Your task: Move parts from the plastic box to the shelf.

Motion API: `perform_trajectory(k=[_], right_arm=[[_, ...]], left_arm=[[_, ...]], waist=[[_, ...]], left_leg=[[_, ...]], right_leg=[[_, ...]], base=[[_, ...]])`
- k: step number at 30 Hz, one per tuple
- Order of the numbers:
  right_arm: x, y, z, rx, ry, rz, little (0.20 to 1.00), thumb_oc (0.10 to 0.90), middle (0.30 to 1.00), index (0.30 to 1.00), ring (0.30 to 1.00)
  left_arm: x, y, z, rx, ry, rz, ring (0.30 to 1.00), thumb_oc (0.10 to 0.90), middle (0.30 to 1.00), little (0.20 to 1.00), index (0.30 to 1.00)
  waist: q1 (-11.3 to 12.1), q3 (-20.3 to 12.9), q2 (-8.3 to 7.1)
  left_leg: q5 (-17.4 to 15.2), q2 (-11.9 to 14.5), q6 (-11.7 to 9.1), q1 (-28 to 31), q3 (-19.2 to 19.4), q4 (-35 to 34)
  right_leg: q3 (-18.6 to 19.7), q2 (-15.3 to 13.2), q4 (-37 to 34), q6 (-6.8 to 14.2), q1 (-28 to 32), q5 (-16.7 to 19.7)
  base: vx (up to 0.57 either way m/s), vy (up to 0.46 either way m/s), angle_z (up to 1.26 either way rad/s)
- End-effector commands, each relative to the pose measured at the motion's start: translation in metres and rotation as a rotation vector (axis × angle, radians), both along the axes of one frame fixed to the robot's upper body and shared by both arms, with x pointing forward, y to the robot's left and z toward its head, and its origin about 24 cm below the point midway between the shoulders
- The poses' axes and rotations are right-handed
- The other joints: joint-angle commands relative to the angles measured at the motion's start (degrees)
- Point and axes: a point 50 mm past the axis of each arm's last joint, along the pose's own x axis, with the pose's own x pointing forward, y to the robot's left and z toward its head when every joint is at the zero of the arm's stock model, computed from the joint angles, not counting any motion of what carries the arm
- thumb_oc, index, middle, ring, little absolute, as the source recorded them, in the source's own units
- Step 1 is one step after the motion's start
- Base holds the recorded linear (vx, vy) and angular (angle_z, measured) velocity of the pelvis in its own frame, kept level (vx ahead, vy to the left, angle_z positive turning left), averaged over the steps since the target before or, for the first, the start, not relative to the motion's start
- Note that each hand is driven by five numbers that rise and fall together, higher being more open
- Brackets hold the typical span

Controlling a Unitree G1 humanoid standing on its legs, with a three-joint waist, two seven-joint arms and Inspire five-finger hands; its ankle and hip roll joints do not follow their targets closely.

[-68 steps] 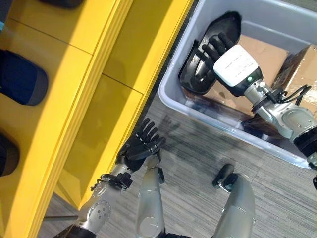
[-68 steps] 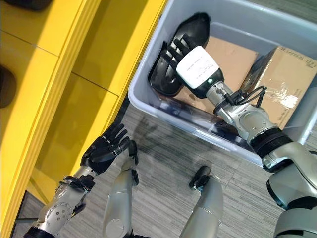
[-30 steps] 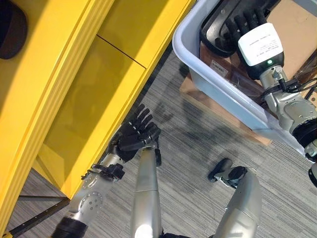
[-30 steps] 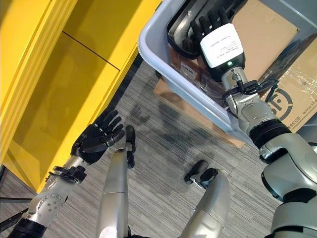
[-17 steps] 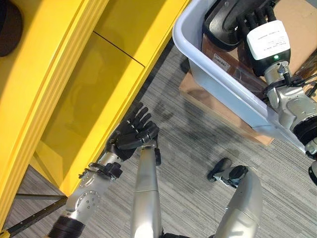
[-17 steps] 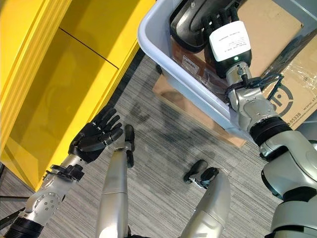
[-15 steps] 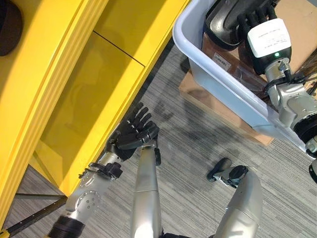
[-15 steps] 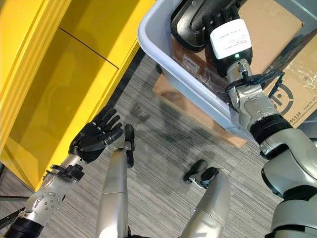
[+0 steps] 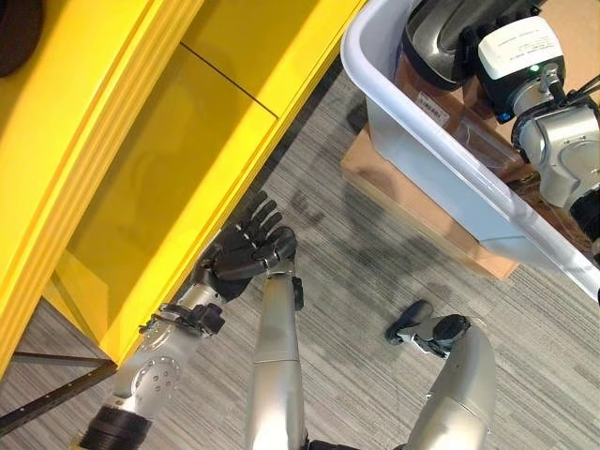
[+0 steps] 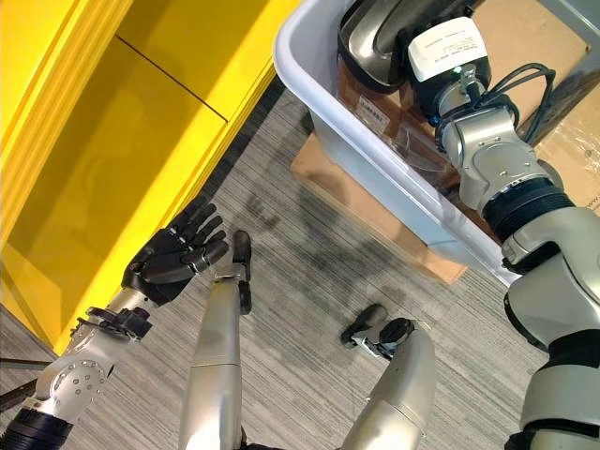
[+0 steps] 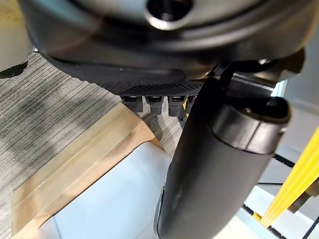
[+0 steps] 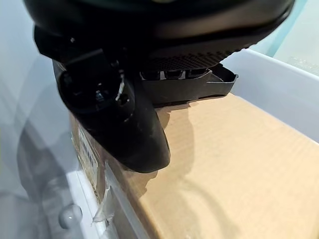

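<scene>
A black moulded part (image 9: 439, 36) lies at the near corner of the grey plastic box (image 9: 441, 178), on top of a cardboard carton (image 12: 239, 164). My right hand (image 9: 514, 42) reaches into the box and rests against this part; its far end runs past the picture's top edge. In the right wrist view the part's rim (image 12: 212, 79) shows just past the hand, with the thumb (image 12: 127, 134) above the carton. My left hand (image 9: 242, 258) hangs open and holds nothing, low beside the front edge of the yellow shelf (image 9: 122, 141).
A dark part (image 9: 17, 21) lies on the yellow shelf at the far left. The plastic box stands on flat cardboard (image 9: 412, 202) on the grey carpet. A taped cardboard box (image 10: 581, 141) stands at the right.
The whole picture has shifted, so the camera has moved. My right hand stays on the black part in the box. The left hand stays open by the shelf.
</scene>
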Motion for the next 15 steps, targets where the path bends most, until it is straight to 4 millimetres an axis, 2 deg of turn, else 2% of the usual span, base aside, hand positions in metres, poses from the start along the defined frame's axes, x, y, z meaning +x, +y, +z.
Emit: perform_trajectory(k=[1, 2, 3, 4, 9, 15], right_arm=[[-0.009, -0.035, 0.015, -0.022, -0.007, -0.171, 1.000, 0.900, 1.000, 1.000, 1.000], [-0.009, -0.035, 0.016, -0.031, -0.002, -0.177, 1.000, 0.900, 1.000, 1.000, 1.000], [-0.009, -0.035, 0.017, -0.046, 0.007, -0.188, 0.857, 0.798, 0.857, 0.857, 0.857], [-0.010, -0.037, 0.016, -0.052, -0.001, -0.192, 0.300, 0.400, 0.300, 0.300, 0.300], [-0.013, -0.035, 0.027, -0.103, -0.169, -0.149, 0.300, 0.400, 0.300, 0.300, 0.300], [-0.013, -0.026, 0.025, -0.139, -0.215, -0.084, 0.300, 0.400, 0.300, 0.300, 0.300]], left_arm=[[0.000, 0.004, 0.039, -0.008, -0.196, -0.022, 1.000, 0.900, 1.000, 1.000, 1.000], [0.000, 0.004, 0.039, -0.006, -0.197, -0.021, 1.000, 0.900, 1.000, 1.000, 1.000], [-0.001, 0.004, 0.039, -0.003, -0.197, -0.018, 1.000, 0.900, 1.000, 1.000, 1.000], [-0.002, 0.004, 0.039, 0.002, -0.200, -0.007, 1.000, 0.900, 1.000, 1.000, 1.000], [-0.004, 0.003, 0.037, 0.009, -0.199, -0.023, 1.000, 0.900, 1.000, 1.000, 1.000], [-0.003, 0.001, 0.042, -0.007, -0.210, -0.033, 1.000, 0.900, 1.000, 1.000, 1.000]], waist=[[1.7, -0.1, -0.26], [1.7, -0.1, -0.34], [1.9, -0.1, -0.44], [1.9, -0.1, -0.57], [2.4, -0.1, -0.58], [1.9, -0.1, -0.07]], left_leg=[[-15.7, 0.1, 3.3, 0.6, 0.2, 14.0], [-15.6, 0.1, 3.3, 0.5, 0.1, 14.0], [-15.4, 0.2, 3.2, 0.3, -0.1, 14.1], [-15.3, 0.1, 3.3, -0.1, -0.4, 14.4], [-15.3, 0.1, 3.6, -1.1, -1.2, 15.3], [-15.3, 0.3, 3.4, -1.0, -0.7, 14.6]], right_leg=[[0.4, 3.9, 1.0, 3.4, -2.4, 2.5], [0.4, 3.8, 1.1, 3.4, -2.5, 2.5], [0.2, 3.7, 1.3, 3.3, -2.5, 2.3], [0.0, 3.7, 1.7, 3.3, -2.6, 2.1], [-0.3, 3.5, 2.6, 3.4, -3.0, 1.9], [0.0, 3.8, 1.4, 3.8, -3.0, 2.2]], base=[[0.03, -0.034, 0.15], [0.02, -0.016, 0.19], [0.03, -0.023, 0.17], [0.04, -0.041, 0.11], [0.01, -0.017, 0.04], [-0.01, 0.024, 0.04]])
